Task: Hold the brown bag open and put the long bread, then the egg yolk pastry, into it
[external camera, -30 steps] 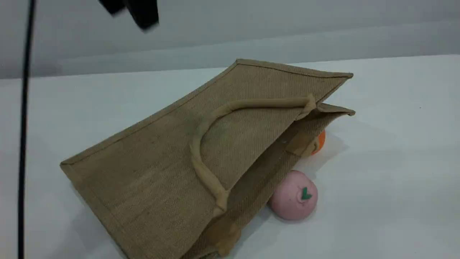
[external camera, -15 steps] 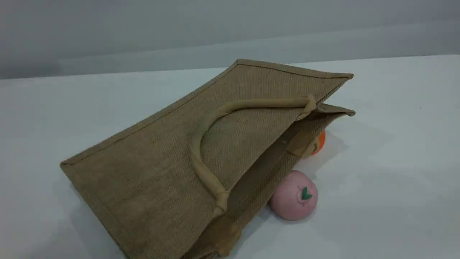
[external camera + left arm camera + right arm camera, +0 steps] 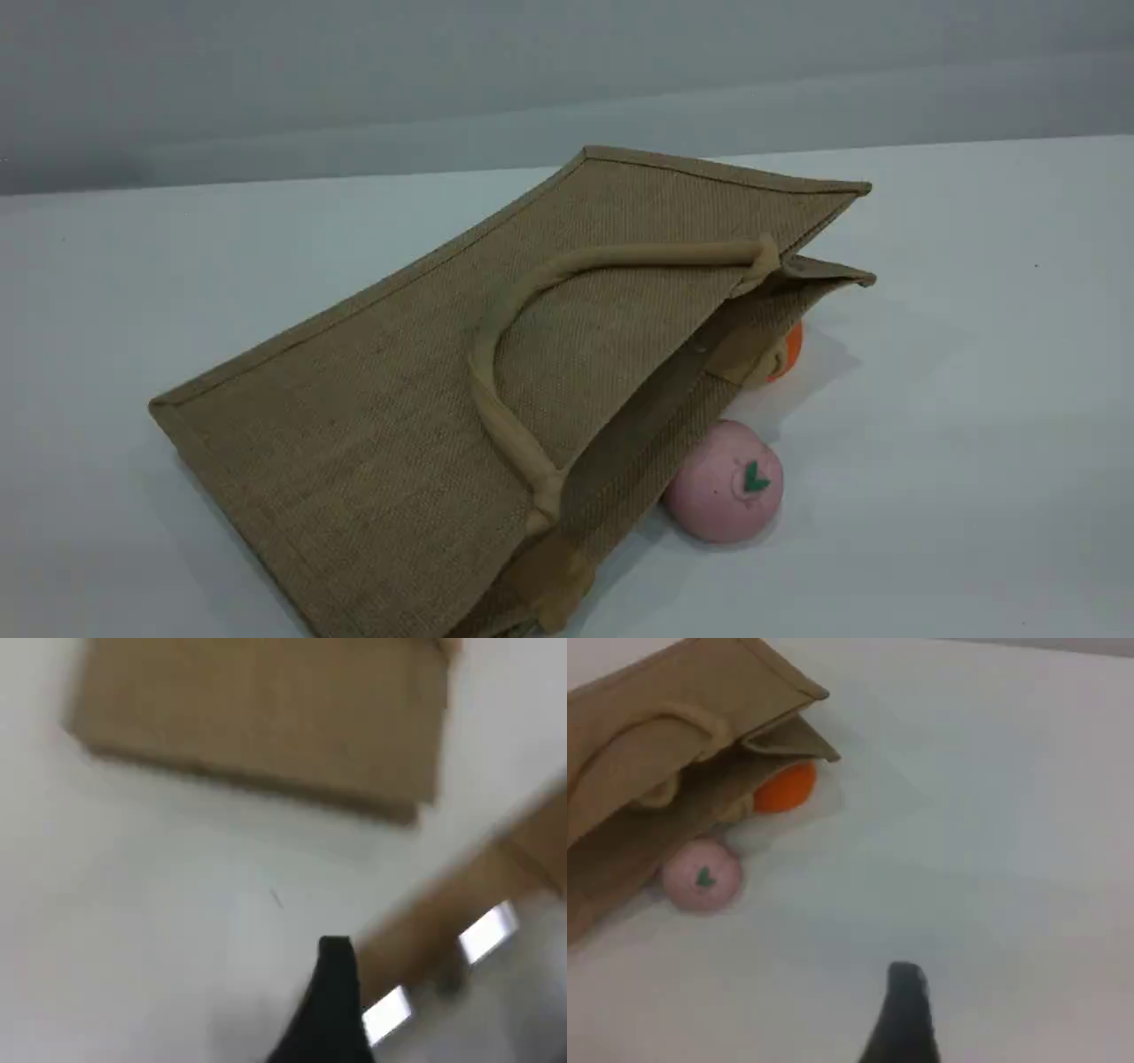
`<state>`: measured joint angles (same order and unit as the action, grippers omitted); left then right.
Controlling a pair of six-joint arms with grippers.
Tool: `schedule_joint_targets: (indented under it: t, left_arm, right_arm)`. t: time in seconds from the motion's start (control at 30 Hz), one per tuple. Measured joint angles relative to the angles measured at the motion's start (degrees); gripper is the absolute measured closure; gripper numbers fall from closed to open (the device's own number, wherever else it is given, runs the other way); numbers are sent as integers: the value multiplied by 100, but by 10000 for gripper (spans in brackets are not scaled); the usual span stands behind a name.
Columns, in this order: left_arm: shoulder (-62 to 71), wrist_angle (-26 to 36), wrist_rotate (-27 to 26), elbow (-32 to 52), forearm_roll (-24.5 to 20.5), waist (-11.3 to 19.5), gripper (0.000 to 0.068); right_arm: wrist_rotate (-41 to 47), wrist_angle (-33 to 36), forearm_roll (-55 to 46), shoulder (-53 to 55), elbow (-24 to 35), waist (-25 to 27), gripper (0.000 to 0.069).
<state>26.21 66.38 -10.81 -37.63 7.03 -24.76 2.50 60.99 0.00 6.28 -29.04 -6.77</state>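
We see the large tan-brown woven jute bag (image 3: 425,390) lying on its side, mouth toward the right, on the white table (image 3: 974,443). A pink ball with a green leaf mark (image 3: 725,480) rests just beside the mouth. Both our claws, left (image 3: 335,950) and right (image 3: 905,974), hang released and empty above the table.

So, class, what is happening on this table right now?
Nothing is being handled. A large tan-brown woven jute bag lies on its side on the white table, its mouth only slightly gaping. A pink ball with a green leaf mark and an orange fruit sit at its opening. Both grippers are open and clear of it.
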Motion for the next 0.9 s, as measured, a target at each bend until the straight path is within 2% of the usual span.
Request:
schedule_joint_targets:
  t: [0.13, 0.2, 0.4, 0.57, 0.9]
  left_arm:
    - [-1266, -23, 623, 349, -391, 0, 93]
    - [-1684, 124, 738, 531, -404, 0, 93]
    - [-2084, -405, 505, 826, -401, 0, 93]
    - [-2080, -478, 477, 885, -407, 0, 93]
    - [-2111, -454, 482, 874, -407, 0, 93]
  right_arm:
    - [0, 6, 0, 0, 0, 0, 160]
    - [0, 6, 0, 0, 0, 0, 160]
    - [0, 6, 0, 0, 0, 0, 160]
    - [0, 6, 0, -82, 5, 8, 160]
    - [0, 16, 0, -639, 5, 634, 160]
